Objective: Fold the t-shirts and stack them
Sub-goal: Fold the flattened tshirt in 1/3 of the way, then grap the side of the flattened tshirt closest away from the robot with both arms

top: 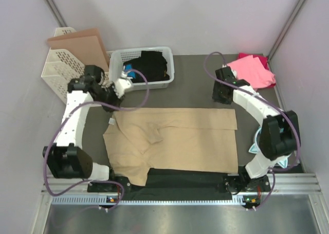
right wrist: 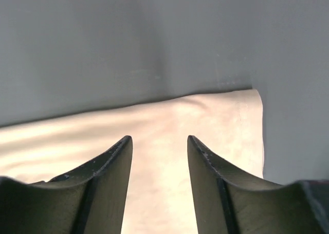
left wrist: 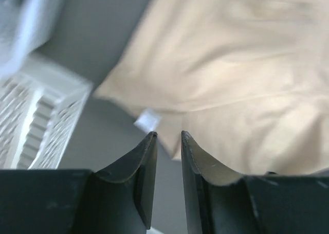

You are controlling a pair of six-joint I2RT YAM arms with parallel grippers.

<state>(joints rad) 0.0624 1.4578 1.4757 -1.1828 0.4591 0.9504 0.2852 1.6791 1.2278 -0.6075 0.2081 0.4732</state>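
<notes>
The tan t-shirt (top: pixel 172 139) lies spread flat in the middle of the table, its left side folded in with creases. A white tag (left wrist: pixel 148 121) sticks out at its far left corner. My left gripper (top: pixel 115 97) hovers just past that corner; in the left wrist view (left wrist: pixel 168 135) its jaws stand a narrow gap apart with nothing between them. My right gripper (top: pixel 224 95) is above the shirt's far right corner (right wrist: pixel 247 121), open and empty (right wrist: pixel 159 138). The bright pink t-shirt (top: pixel 252 70) lies folded over a magenta one (top: pixel 263 59) at the back right.
A white basket (top: pixel 169 64) holding dark clothes stands at the back centre. A white lattice bin (top: pixel 59 67) with a brown cardboard sheet (top: pixel 85 46) stands at the back left and shows in the left wrist view (left wrist: pixel 41 115). A black mat (top: pixel 180 178) lies along the front edge.
</notes>
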